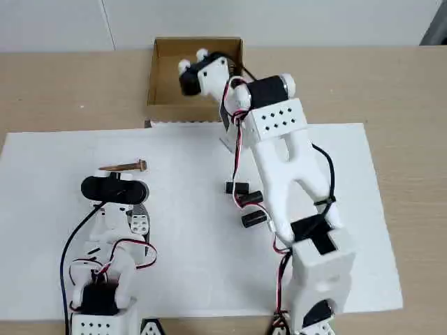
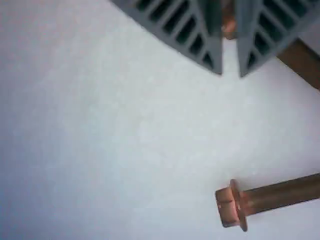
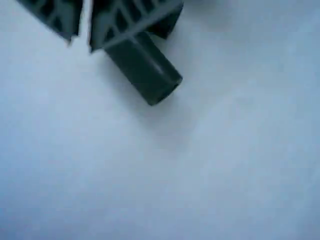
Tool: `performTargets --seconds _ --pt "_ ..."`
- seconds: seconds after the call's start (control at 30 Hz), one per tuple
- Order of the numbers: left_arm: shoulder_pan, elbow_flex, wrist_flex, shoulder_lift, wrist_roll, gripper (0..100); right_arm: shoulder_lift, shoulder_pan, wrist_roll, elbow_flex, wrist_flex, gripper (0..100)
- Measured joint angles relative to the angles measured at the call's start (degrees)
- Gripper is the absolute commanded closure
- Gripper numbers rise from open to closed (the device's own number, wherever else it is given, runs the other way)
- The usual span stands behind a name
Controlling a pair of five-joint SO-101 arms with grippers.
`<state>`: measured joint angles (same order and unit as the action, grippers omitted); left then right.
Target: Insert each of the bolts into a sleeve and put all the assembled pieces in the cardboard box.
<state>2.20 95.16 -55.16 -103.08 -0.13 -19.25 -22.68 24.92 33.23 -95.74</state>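
Note:
A copper bolt [image 1: 124,166] [image 2: 265,200] lies on the white paper just beyond my left gripper [image 1: 119,180] [image 2: 230,70]. That gripper is shut, with another bolt [image 2: 227,24] on the paper beneath its fingers. My right gripper [image 1: 227,136] [image 3: 82,42] hangs over the paper's far edge, close to the cardboard box [image 1: 151,77]. It is shut and empty. Three black sleeves [image 1: 237,187] [image 1: 251,197] [image 1: 255,218] lie mid-paper, partly under the right arm.
The white paper [image 1: 188,244] covers most of the wooden table [image 1: 63,84]. The right arm stretches diagonally from the near right corner to the box, across the sleeves. The box stands just off the paper's far edge.

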Motion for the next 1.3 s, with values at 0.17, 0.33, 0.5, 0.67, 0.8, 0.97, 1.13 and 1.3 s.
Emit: performTargets --seconds 0.17,0.33,0.5,0.67,0.8,0.97,1.13,1.3 --pt "0.1 0.0 0.0 0.0 0.1 99 10.1 0.0 4.2 -12.8 0.0 98.9" --pt "0.1 0.0 0.0 0.0 0.1 99 20.0 -0.1 7.9 -26.2 0.0 90.1" --pt "0.1 0.0 0.0 0.0 0.1 99 27.4 -0.1 13.2 -38.2 0.0 87.2" --pt "0.1 0.0 0.0 0.0 0.1 99 30.5 -0.1 17.5 -47.8 2.7 86.9" --pt "0.1 0.0 0.0 0.0 0.1 99 30.6 -0.1 19.3 -52.4 6.6 86.9" --pt "0.1 0.0 0.0 0.0 0.1 99 30.7 -3.1 20.4 -56.4 10.6 86.8" --pt "0.1 0.0 0.0 0.0 0.1 99 30.7 -4.7 20.4 -59.5 14.1 86.8" --pt "0.1 0.0 0.0 0.0 0.1 99 30.7 -4.7 20.4 -62.2 16.7 86.8"
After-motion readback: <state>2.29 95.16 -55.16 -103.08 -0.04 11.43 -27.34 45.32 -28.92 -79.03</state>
